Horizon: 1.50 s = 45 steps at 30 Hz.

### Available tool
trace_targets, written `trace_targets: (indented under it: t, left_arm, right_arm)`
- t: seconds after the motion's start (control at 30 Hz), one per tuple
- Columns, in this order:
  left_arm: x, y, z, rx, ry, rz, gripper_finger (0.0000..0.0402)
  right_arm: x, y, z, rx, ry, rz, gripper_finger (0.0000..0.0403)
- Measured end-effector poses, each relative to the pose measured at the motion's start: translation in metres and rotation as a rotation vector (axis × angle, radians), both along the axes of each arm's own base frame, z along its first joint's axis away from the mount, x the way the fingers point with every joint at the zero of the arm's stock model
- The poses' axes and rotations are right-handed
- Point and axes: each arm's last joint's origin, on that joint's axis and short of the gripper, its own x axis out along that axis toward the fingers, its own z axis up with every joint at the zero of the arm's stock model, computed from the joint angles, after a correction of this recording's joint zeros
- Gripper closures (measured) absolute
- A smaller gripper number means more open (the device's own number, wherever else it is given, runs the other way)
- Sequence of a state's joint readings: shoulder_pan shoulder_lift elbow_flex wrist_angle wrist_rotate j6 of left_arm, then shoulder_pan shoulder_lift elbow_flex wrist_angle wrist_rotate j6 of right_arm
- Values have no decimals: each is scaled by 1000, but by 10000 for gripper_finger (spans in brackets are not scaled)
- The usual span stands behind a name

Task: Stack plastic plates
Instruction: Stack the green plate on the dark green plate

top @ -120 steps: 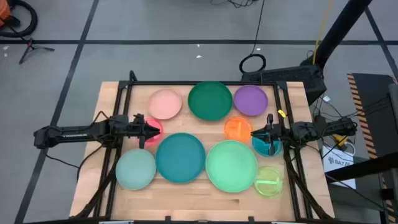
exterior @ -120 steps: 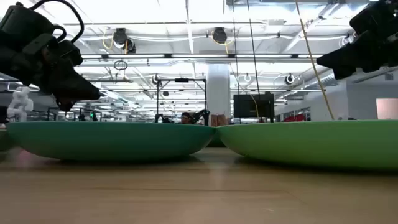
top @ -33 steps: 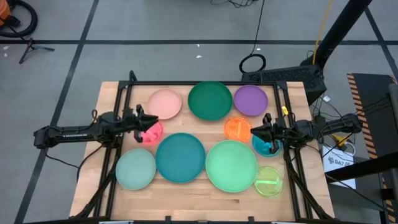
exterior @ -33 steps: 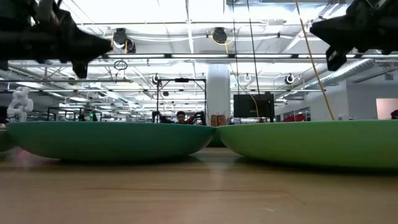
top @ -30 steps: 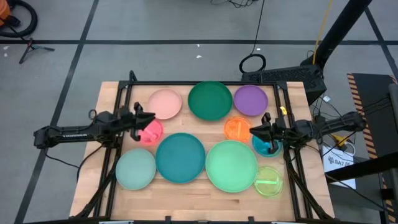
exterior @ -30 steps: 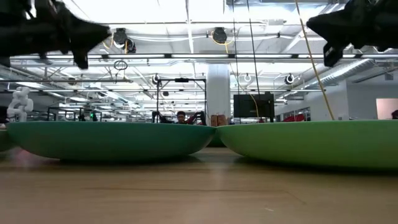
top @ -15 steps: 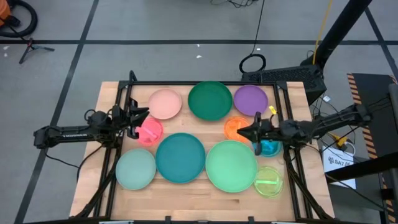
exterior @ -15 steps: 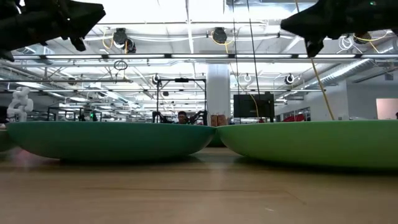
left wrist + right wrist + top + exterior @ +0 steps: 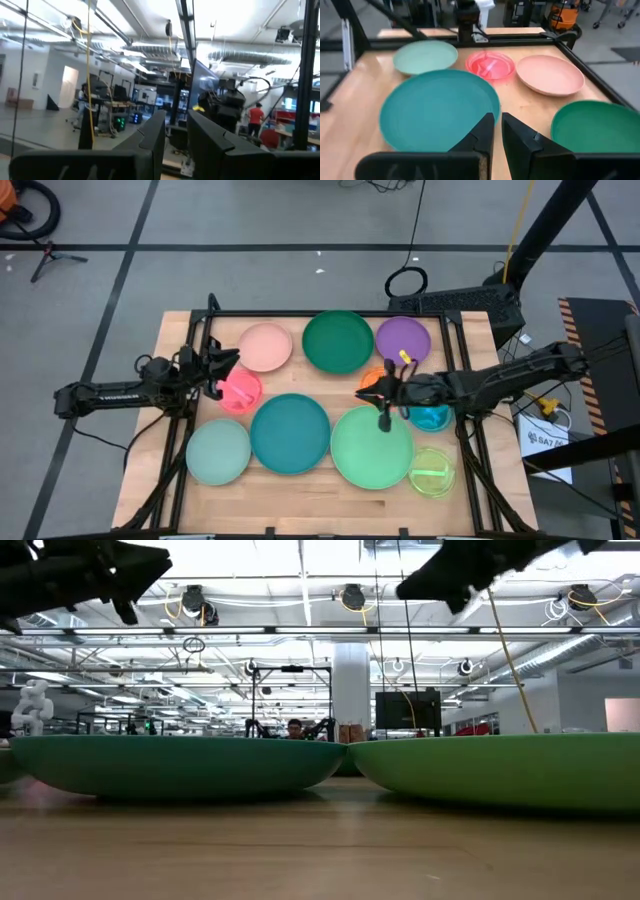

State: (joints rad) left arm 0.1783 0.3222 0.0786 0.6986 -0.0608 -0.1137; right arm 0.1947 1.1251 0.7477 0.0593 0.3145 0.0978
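Looking down, high view: table has the plates all laid out flat, none stacked.
Back row: pale pink plate, dark green plate, purple plate.
Middle: hot pink plate, orange plate half hidden by the right arm, blue plate.
Front row: mint plate, teal plate, big light green plate, lime plate.
Left gripper: up over the table's left side, just beside the hot pink plate, holding nothing.
Right gripper: over the gap between orange and the light green plate, empty too.
Low view: teal plate and the light green plate fill the front, both grippers high above them.
Left wrist view: fingers only a narrow gap apart, pointing out into the room.
Right wrist view: fingers nearly together, slim gap, aimed across the teal plate toward the hot pink one.
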Motion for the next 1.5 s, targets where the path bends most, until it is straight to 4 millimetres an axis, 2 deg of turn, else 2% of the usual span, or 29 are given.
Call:
trace_targets:
  t: [0.1,0.2,0.33,0.43,0.6,0.8,0.93,1.1,1.23,1.33,1.5]
  left_arm:
    - [1,0,8,5,21,-1,314]
    - [-1,-1,22,1,-5,-33,314]
    - [-1,-7,36,9,9,-174,314]
    - [-2,-11,45,27,39,-253,314]
    - [0,-12,46,23,136,-262,314]
    - [-1,-13,50,25,104,-262,314]
    - [-3,-14,55,31,56,-263,314]
    - [-4,-14,56,51,43,-254,314]
    - [-5,-13,59,75,16,-234,314]
    - [-6,-13,60,97,2,-219,314]
    - [-6,-12,60,92,1,-172,314]
  right_arm:
    - [13,3,1,-78,17,27,371]
    - [26,5,4,-61,-28,31,371]
    - [39,12,3,-67,-29,48,371]
    - [46,14,1,-104,38,62,371]
    - [56,13,-1,-200,216,95,371]
    - [64,14,7,-221,379,101,368]
    - [68,17,4,-221,437,107,342]
    - [70,17,-3,-231,480,111,274]
    - [66,8,-8,-241,562,170,229]
    - [64,-6,-12,-189,624,166,219]
    - [67,-23,-26,-118,709,193,229]
